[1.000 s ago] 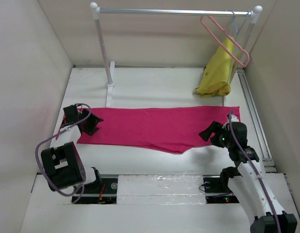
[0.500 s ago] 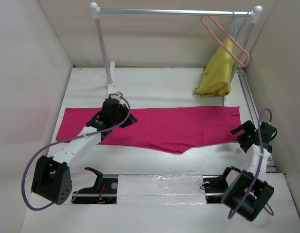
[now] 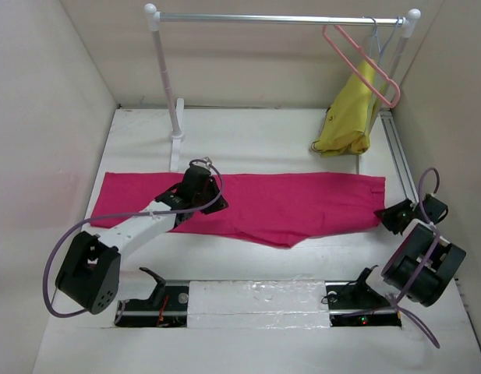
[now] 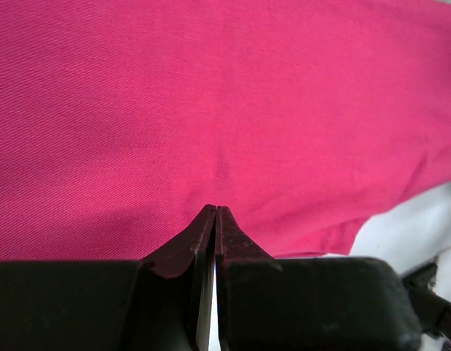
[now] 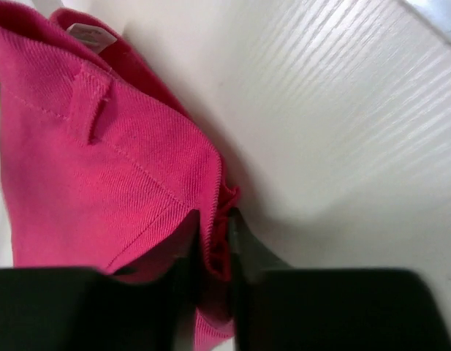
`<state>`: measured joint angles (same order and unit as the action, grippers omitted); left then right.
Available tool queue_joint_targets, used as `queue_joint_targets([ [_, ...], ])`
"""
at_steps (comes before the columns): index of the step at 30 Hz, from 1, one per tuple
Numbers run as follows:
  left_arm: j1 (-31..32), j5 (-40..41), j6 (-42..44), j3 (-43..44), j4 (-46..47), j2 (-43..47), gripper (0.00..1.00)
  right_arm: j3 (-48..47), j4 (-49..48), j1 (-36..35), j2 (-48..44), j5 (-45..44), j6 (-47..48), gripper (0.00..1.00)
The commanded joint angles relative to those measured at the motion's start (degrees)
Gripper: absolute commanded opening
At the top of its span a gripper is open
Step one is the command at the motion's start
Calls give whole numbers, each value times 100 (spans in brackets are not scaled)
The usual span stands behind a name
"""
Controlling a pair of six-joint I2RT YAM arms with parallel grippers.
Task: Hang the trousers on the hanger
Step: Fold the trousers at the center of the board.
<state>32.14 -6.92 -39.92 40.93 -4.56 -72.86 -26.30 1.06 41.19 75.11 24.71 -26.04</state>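
Magenta-pink cloth trousers (image 3: 302,204) lay flat across surface (image 3: 248,140). Left tool (image 4: 215,212) clenched, tips above cloth. Right tool (image 5: 216,219) pinched their end at surface's right edge.

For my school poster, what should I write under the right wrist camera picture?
The right gripper pinches the waistband corner of the pink trousers lying on the white table.

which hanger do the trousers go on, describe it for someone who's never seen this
Find the white clothes rail along the back. At its right end two hangers hang by a mustard-yellow garment. Yours is the salmon-pink hanger, slanting toward the middle; the other hanger is pale blue-grey.
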Motion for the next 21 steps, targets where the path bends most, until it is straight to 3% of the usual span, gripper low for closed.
queue_joint_targets([
  [1,-15,480,81,38,-203,280,0,231,-142,-58,-171,515,185,15],
  [3,-15,630,160,99,-404,404,0,117,419,-329,-548,526,458,0],
  [8,-15,1350,450,345,-906,562,0,248,1879,-1463,-3253,473,496,0],
  [12,-15,1264,643,320,-1179,545,0,170,2338,-3122,-4107,369,-109,0],
  [14,-15,1158,670,153,-1100,589,0,30,2136,-4308,-4974,-280,-953,0],
  [16,-15,992,583,-58,-1021,563,0,-451,2222,-5021,-5164,-1025,-1358,0],
  [17,-15,895,556,-128,-977,545,0,-733,2345,-5712,-5112,-1291,-1325,0],
  [21,-15,359,371,-567,-512,448,0,-2683,3076,-7578,-3675,-2845,-903,0],
])
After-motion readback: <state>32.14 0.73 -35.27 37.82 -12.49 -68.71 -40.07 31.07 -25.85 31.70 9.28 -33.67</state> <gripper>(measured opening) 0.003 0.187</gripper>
